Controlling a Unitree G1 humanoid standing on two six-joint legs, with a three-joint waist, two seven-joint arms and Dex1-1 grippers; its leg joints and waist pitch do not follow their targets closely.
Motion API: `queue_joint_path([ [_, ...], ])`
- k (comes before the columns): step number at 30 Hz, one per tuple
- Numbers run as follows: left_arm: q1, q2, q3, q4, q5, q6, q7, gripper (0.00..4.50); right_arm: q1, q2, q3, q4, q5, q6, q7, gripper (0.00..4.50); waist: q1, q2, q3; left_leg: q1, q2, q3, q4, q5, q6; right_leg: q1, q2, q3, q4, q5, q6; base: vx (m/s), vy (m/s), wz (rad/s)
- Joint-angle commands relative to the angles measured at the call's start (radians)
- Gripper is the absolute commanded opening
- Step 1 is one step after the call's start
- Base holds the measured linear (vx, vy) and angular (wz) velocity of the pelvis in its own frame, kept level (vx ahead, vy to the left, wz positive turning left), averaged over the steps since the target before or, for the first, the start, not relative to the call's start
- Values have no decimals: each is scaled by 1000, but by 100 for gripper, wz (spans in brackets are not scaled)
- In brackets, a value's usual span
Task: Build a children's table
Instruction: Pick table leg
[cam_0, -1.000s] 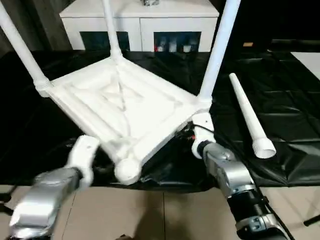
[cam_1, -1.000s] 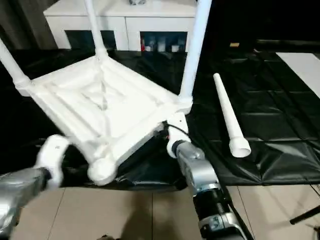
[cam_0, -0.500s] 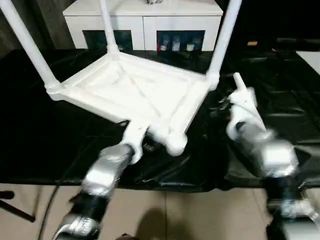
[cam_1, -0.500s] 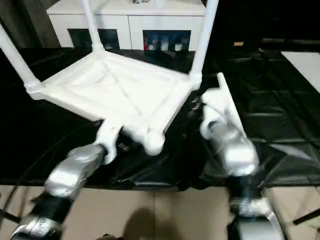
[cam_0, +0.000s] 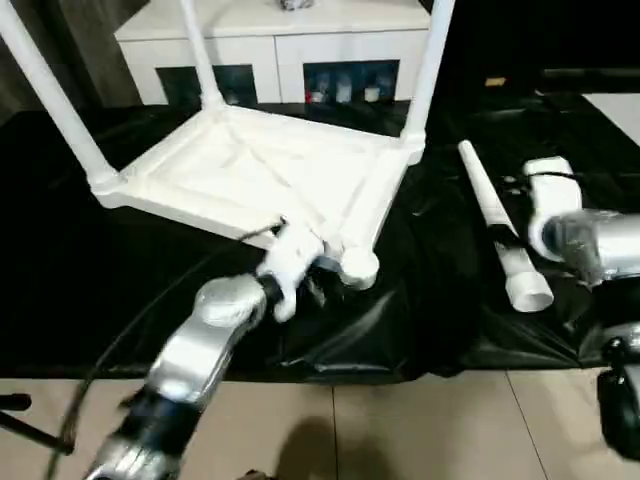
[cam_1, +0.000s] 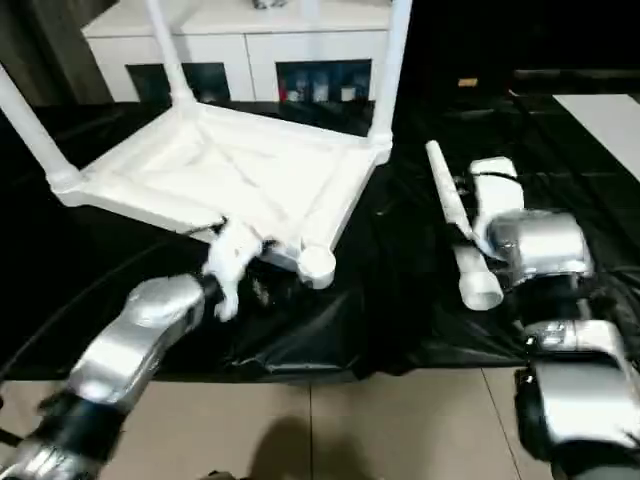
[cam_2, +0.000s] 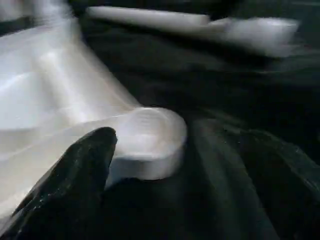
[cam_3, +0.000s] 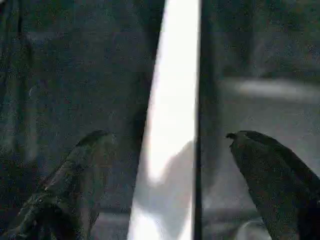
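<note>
Over on the right side of the black-covered table (cam_0: 90, 290), the right claw (cam_3: 165, 165) hangs spread wide over the loose long white tapered plastic leg (cam_0: 497, 228), one black finger (cam_3: 70, 180) on either side of it and, as far as I can see, neither touching. That leg lies flat on the black cover, wide end toward the table's near edge. The left claw (cam_2: 175, 165) is spread too, gripping nothing, right at the bare rounded corner socket (cam_0: 358, 266) of the upturned white plastic rectangular tabletop (cam_0: 270, 170), which rests ribbed side up with three white legs standing in its other corners.

I'd say the last leg is the step in hand: the right claw needs to come down and pinch it, lift it, and bring one end over to that empty socket while the left steadies the top.

The standing legs run out of sight overhead, and the left claw's fingers are lost behind its white wrist from above. Behind stands a white cabinet with glass doors (cam_0: 290, 60).
</note>
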Motion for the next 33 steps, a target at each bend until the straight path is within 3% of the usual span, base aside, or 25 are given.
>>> queue_joint_path([
  [1, 10, 36, -9, -89, -50, 53, -66, 450, -16, -1, 29, 66, -15, -6, 42, 406, 4, -13, -73, 20, 24, -1, -52, -194, 28, 49, -47, 22, -62, -116, -299, 0, 0, 0],
  [2, 15, 48, -10, -110, -61, 65, -79, 450, -18, -2, 38, 87, -21, -10, 51, 406, 5, -15, -72, 21, 24, 0, -52, -200, 24, 49, -46, 23, -62, -139, -298, 0, 0, 0],
  [3, 18, 57, -12, -128, -68, 75, -90, 450, -19, -2, 45, 104, -26, -15, 59, 406, 4, -26, -68, 20, 24, 2, -54, -208, 25, 47, -44, 23, -68, -157, -293, 0, 0, 0],
  [8, 28, 112, -1, -221, -93, 139, -142, 450, -58, -3, 69, 229, -44, -45, 87, 406, 6, -26, -62, 26, 24, 1, -57, -261, -4, 39, -46, 24, -72, -287, -253, 0, 0, 0],
  [15, 18, 139, 9, -275, -133, 199, -146, 450, -106, -7, 61, 332, -52, -97, 91, 335, 5, -29, -65, 22, 22, 1, -55, -247, -8, 39, -45, 25, -69, -273, -244, 0, 0, 0],
  [22, 3, 149, 21, -283, -146, 226, -146, 450, -119, -20, 25, 417, -33, -137, 88, 293, 6, -28, -68, 18, 20, 2, -51, -222, 3, 42, -42, 23, -65, -231, -255, 0, 0, 0],
  [26, -5, 160, 26, -281, -162, 255, -145, 450, -123, -21, 10, 444, -24, -158, 72, 258, 5, -20, -68, 21, 20, 3, -51, -243, -2, 39, -41, 22, -66, -241, -261, 0, 0, 0],
  [33, -39, 104, 87, -237, -187, 268, -72, 450, -109, -18, -110, 450, 43, -217, -42, 203, 3, -17, -66, 24, 18, 1, -52, -285, -18, 38, -39, 21, -70, -271, -256, 0, 0, 0],
])
